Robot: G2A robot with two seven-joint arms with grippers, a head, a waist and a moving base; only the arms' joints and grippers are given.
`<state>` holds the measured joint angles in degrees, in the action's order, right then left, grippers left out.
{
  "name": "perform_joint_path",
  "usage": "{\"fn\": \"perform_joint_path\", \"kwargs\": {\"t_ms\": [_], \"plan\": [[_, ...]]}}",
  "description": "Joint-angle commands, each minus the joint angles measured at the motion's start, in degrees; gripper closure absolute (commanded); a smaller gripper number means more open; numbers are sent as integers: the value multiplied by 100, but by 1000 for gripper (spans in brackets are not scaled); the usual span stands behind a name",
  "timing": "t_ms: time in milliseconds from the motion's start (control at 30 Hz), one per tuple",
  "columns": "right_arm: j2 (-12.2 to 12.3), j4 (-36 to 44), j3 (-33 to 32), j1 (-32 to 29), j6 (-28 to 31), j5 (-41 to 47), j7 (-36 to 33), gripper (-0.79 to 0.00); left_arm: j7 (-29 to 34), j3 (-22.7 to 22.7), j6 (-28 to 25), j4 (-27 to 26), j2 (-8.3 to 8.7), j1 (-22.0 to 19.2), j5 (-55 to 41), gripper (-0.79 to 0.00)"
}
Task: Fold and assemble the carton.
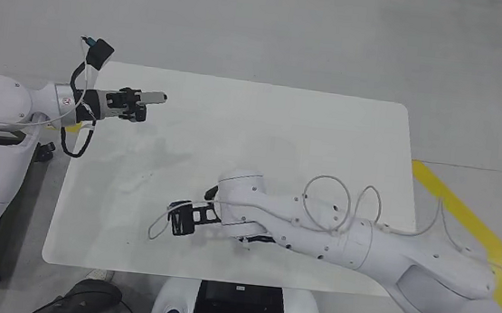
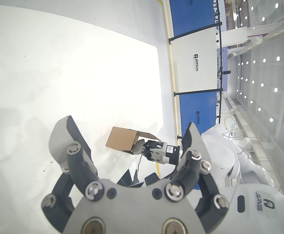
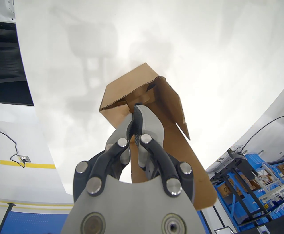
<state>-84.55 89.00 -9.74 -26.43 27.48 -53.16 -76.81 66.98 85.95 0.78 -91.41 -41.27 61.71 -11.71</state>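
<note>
Top view: left gripper (image 1: 152, 98) is hovering over the far left part of the white table (image 1: 325, 145); right gripper (image 1: 179, 219) is sitting over the near part, left of centre, well apart from the left one; finger spacing cannot be told from here. Left wrist view: left gripper (image 2: 129, 123) is holding its fingers spread wide, gripping nothing; beyond it the brown carton (image 2: 121, 139) is sitting by the table's edge, with the right gripper (image 2: 138, 149) pinching its open end. Right wrist view: right gripper (image 3: 134, 110) is pressing both fingers together on a cardboard flap (image 3: 135, 155) of the carton (image 3: 126, 88); the carton's end is gaping open toward the camera, side flaps standing loose; cannot tell whether it is touching the table (image 3: 188, 44).
</note>
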Motion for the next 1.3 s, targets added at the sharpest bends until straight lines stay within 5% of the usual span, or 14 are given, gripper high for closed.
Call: {"fn": "perform_joint_path", "kwargs": {"t_ms": [0,867,1267], "plan": [[-23,-88,0,-37,45,-48,44,0,0,0,0,0,0,0,0,-785],[-584,-1378,0,-463,253,-748,251,0,0,0,0,0,0,0,0,-785],[-628,-1482,0,-606,99,-692,97,0,0,0,0,0,0,0,0,-785]]}}
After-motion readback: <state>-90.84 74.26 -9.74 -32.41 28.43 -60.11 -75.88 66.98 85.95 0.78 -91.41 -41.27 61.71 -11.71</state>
